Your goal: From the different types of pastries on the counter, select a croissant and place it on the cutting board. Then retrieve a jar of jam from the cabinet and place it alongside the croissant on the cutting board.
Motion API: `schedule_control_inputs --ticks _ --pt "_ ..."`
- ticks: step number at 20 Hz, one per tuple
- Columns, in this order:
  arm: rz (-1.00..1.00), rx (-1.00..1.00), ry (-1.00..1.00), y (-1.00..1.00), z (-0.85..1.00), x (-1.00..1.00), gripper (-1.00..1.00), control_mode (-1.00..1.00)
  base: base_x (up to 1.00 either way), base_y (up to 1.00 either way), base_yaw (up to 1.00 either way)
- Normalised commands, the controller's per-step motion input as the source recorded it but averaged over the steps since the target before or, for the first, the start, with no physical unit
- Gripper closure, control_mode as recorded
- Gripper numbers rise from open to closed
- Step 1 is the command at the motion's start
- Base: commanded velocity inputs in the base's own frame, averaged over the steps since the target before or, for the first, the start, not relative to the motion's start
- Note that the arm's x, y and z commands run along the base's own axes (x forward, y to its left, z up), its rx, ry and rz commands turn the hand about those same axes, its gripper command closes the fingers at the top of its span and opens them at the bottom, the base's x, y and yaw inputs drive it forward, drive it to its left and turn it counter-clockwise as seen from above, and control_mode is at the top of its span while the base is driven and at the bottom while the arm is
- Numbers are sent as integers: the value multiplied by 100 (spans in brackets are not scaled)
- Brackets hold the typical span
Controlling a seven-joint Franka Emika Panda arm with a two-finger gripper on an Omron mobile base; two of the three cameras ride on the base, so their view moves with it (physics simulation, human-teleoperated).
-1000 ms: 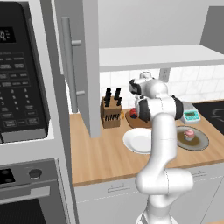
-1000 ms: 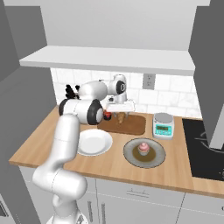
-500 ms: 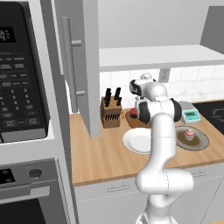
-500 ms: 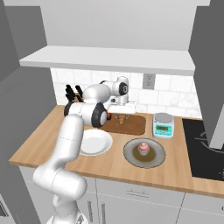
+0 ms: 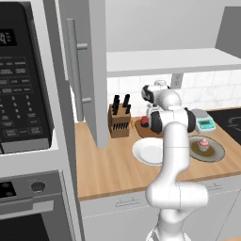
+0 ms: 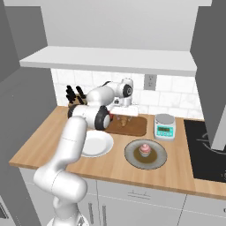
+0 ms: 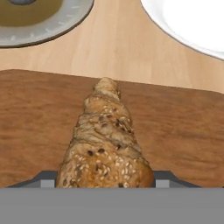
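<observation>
We find the croissant (image 7: pixel 105 144) lying on the cutting board (image 7: pixel 183 131), near its middle. The gripper (image 6: pixel 120 109) straddles it; we cannot tell whether it grasps.

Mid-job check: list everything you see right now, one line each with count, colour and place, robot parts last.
croissant: 1, golden-brown, on the cutting board
cutting board: 1, dark brown, by the backsplash
jar of jam: 1, red, on the board's left end
cupcake: 1, pink, on grey plate
white plate: 1, front of board
knife block: 1, brown
scale: 1, grey
cabinet: door open
microwave: 1, black
tool: over board
</observation>
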Motion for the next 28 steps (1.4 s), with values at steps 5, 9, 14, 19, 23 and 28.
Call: schedule_control_inputs --ticks 5,9,14,19,23,28 --pt "0 3 0 0 -6 -1 -100 -100 0 0 0" --pt "0 0 0 0 24 0 -100 -100 0 0 0" --pt "1 0 -4 0 13 0 -100 -100 0 0 0" --pt "1 0 -7 0 5 -32 -100 -100 0 0 0" --pt "0 0 -11 0 3 -77 -100 -100 0 0 0" --pt "0 0 -10 0 0 -98 -100 -100 0 0 0"
